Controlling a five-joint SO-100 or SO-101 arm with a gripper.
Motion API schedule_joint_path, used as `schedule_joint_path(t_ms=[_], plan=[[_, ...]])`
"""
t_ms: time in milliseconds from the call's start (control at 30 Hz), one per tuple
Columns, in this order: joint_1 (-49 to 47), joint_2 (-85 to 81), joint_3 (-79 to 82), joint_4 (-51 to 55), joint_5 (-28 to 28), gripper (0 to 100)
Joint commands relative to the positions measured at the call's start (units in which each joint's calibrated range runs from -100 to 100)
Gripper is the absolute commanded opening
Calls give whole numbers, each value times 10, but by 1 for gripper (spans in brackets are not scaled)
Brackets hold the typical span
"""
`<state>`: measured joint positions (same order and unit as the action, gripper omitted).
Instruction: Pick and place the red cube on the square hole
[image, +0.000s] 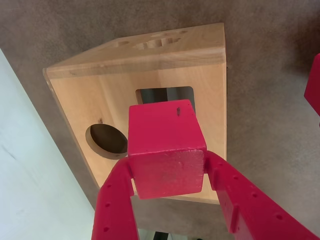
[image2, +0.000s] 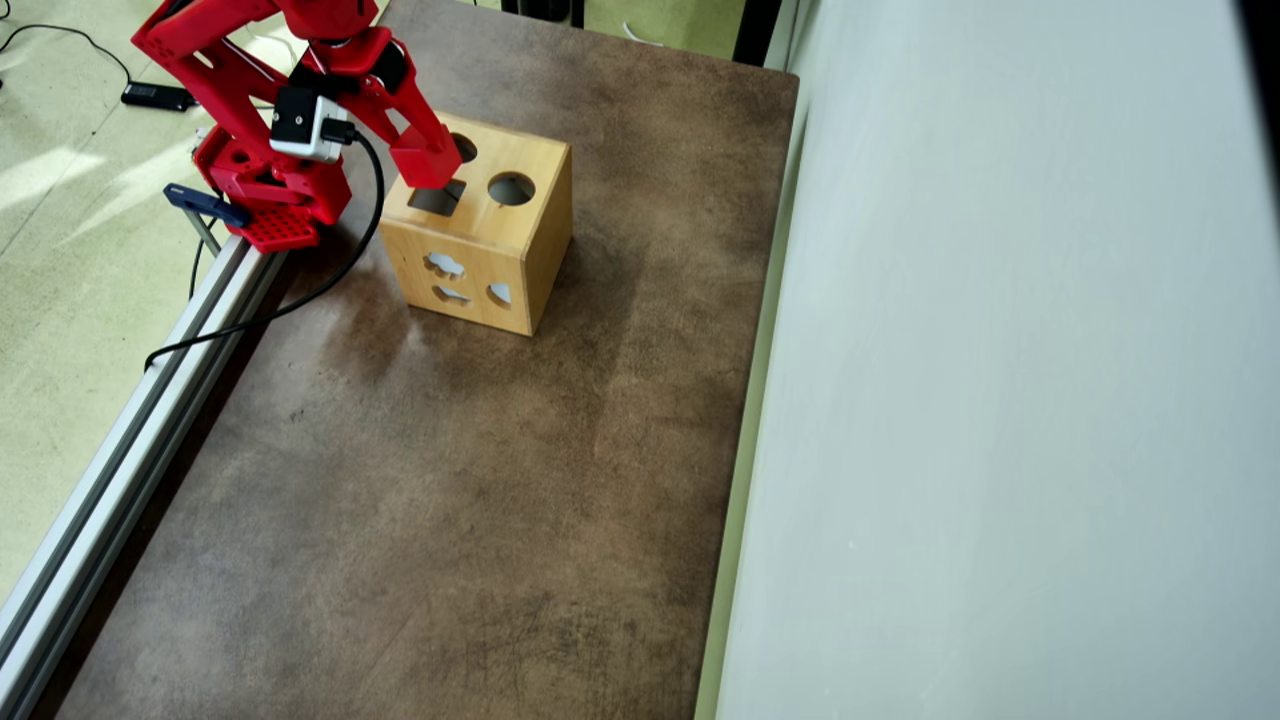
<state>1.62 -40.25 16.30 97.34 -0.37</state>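
In the wrist view my red gripper is shut on the red cube, one finger on each side of it. The cube hangs just above the top face of the light wooden box and covers the near part of the square hole. A round hole lies to the left of the cube. In the overhead view the cube sits at the gripper's tip over the box, at the far edge of the square hole.
The box stands on a brown table mat, close to the arm's base. A second round hole and small side cut-outs show on the box. A white wall bounds the right, an aluminium rail the left.
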Motion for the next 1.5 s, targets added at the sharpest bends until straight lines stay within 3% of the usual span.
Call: schedule_joint_path(t_ms=[0, 1467], plan=[[3, -1, -1, 4, 3, 1], [-5, 77, -3, 3, 4, 1]])
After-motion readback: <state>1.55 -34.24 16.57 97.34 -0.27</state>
